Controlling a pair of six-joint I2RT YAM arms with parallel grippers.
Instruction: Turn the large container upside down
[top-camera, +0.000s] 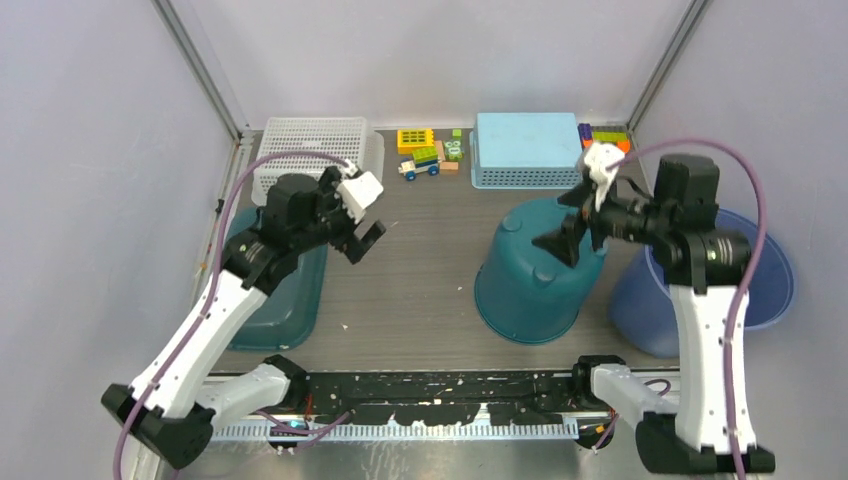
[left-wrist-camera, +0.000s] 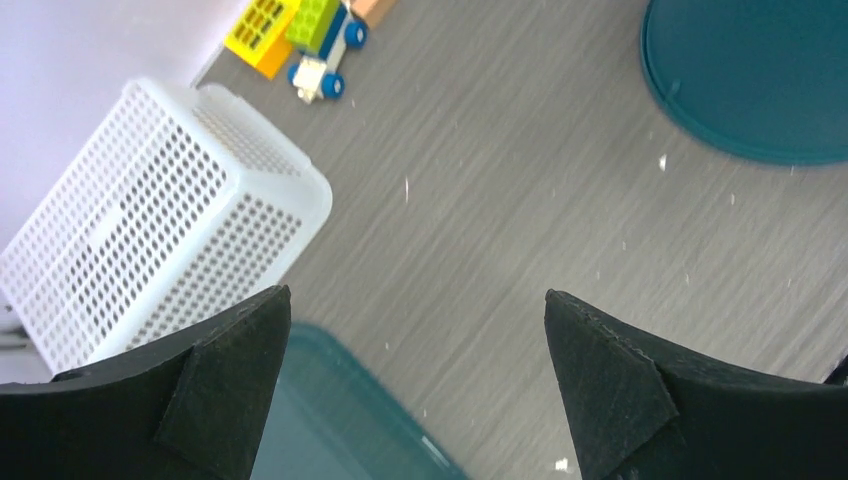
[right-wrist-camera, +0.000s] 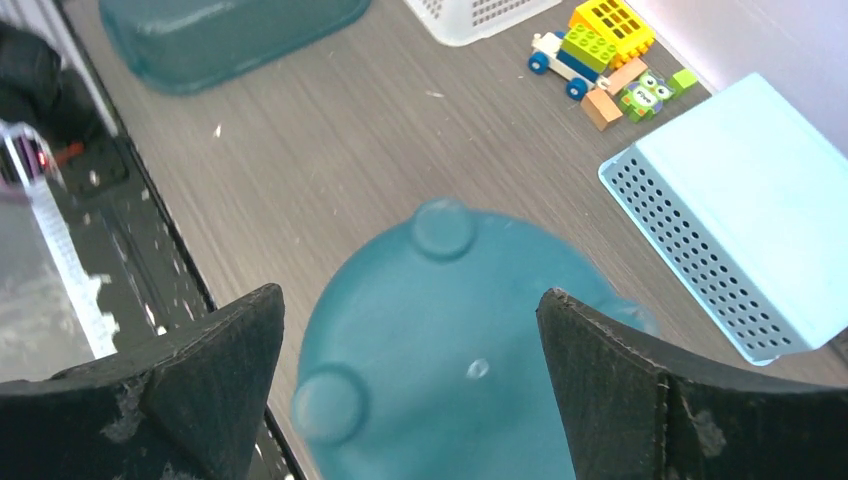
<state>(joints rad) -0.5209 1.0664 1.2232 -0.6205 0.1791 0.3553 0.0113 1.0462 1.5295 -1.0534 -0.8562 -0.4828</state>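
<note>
The large container (top-camera: 520, 295) is a teal bucket standing upside down on the table right of centre, its wide rim on the surface. In the right wrist view its round base (right-wrist-camera: 450, 330) with small moulded feet faces up. My right gripper (top-camera: 572, 238) hangs just above that base, open, with nothing between its fingers (right-wrist-camera: 410, 300). My left gripper (top-camera: 362, 240) is open and empty (left-wrist-camera: 415, 300) over the table to the left, well apart from the container. An edge of the container (left-wrist-camera: 750, 80) shows in the left wrist view's top right corner.
A teal rectangular basin (top-camera: 290, 290) lies under the left arm. Along the back are a white mesh basket (top-camera: 310, 150), toy bricks with a small car (top-camera: 425, 155), and a light blue perforated box (top-camera: 525, 150). A blue bucket (top-camera: 770, 290) stands at the right.
</note>
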